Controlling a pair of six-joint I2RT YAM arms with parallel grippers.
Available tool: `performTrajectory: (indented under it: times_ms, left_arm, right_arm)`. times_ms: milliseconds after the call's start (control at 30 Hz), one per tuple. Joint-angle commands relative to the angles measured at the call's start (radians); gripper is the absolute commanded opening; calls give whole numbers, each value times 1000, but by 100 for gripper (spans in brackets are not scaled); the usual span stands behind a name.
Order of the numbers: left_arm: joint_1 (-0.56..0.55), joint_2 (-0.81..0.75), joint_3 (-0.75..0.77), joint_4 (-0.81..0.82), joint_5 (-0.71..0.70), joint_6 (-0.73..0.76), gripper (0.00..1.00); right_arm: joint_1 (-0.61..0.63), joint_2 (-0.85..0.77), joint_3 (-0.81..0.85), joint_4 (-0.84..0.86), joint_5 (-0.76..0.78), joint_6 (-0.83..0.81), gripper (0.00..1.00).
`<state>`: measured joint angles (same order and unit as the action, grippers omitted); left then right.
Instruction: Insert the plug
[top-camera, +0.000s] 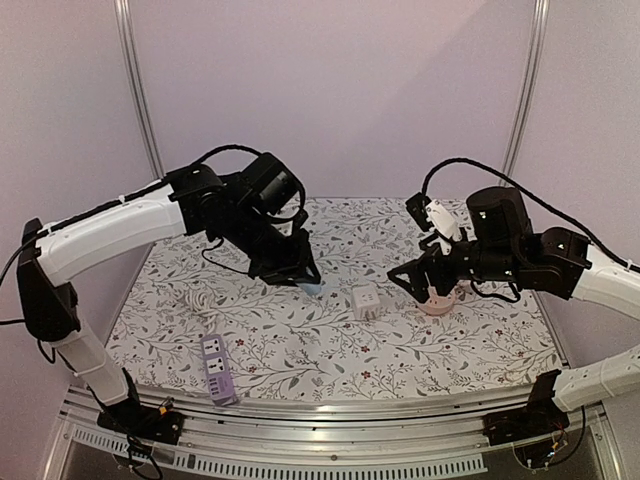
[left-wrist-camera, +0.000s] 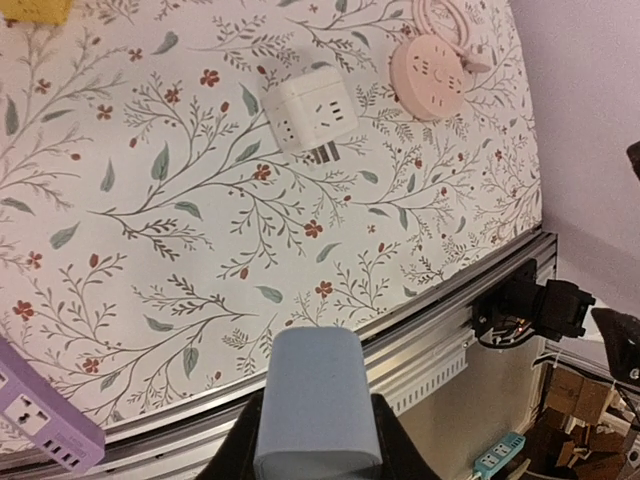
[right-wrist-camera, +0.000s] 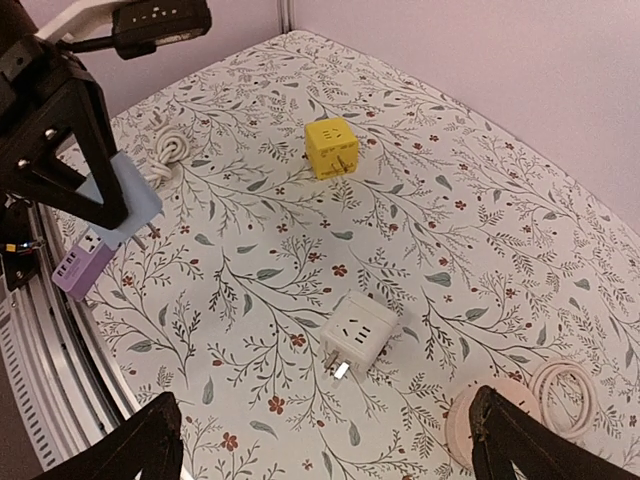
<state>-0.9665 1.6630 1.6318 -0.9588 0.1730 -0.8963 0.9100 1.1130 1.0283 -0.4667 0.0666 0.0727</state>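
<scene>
**Top external.** The left gripper (top-camera: 306, 280) is seen high over the floral table (top-camera: 300, 350), left of centre, jaws clamped on a blue plug (top-camera: 313, 288). A white cube socket (top-camera: 365, 302) is set just right of the plug, not touching it. The right gripper (top-camera: 432, 285) is held above a pink round socket (top-camera: 438, 303), jaws spread wide with nothing gripped. A purple power strip (top-camera: 218, 368) is laid near the front edge, with a white cable coil (top-camera: 195, 299) behind it.

**Left wrist.** The plug is pinched between both fingers. The white cube and pink socket are seen beyond it, well apart.

**Right wrist.** The fingers are parted at the frame corners. The white cube is seen between them, prongs showing. A yellow cube socket (right-wrist-camera: 331, 147) is set farther back. The plug is held clear of the table.
</scene>
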Motion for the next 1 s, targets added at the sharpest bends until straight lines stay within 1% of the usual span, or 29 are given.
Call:
performTrajectory:
  times_ms: [0,67,167,367,467,600,767,900,967]
  left_arm:
    - [3,-63,-23,-155,-150,-72,0]
    - [3,-95,-39,-227,-183,-110,0]
    - [2,-156,-102,-269,-221,-152,0]
    - [1,-295,-221,-332,-296,-254,0]
    - [4,-334,-273,-365,-311,-280,0]
    - [6,-338,-289,-433,-332,-271,0]
    - [15,-290,-285,-525,-361,-268,0]
    - [22,-268,-314,-518,-350,-260,0]
    - [43,-271,-343,-502,-332,-259,0]
  right_arm:
    - [8,-20,9,-25,161,41,99]
    - [9,-11,22,-54,207,52,99]
    - [8,4,28,-81,234,76,99]
    - [9,37,43,-136,200,106,99]
    - [8,65,66,-179,214,105,99]
    - [8,82,77,-201,223,98,99]
    - [9,86,73,-205,220,105,99]
    - [8,90,79,-218,220,108,99]
    - [8,88,83,-227,221,108,99]
